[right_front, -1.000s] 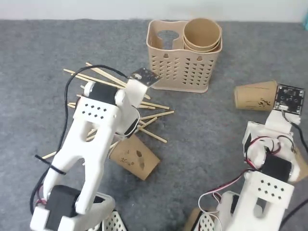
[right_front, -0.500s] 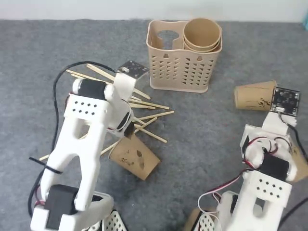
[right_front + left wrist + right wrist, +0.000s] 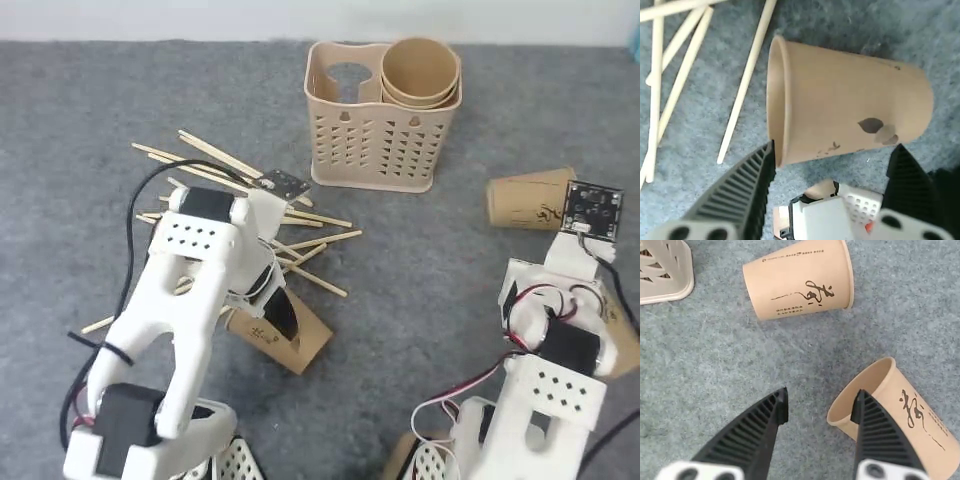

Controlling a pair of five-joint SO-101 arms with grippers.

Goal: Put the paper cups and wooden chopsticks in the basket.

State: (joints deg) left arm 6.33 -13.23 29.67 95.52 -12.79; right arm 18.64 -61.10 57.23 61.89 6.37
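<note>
Tan marked cup (image 3: 850, 107) lies sideways — left tool (image 3: 835, 148) spread.

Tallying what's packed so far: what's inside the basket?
Nested paper cups fill one compartment of the basket. The other compartment looks empty, though its front wall hides the floor.

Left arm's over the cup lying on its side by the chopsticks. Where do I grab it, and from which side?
Probably the rim. The paper cup lies on its side, mouth open toward the chopsticks, so come from the mouth side: one finger of the open left gripper inside, the other over the wall. The round wall might roll.
</note>
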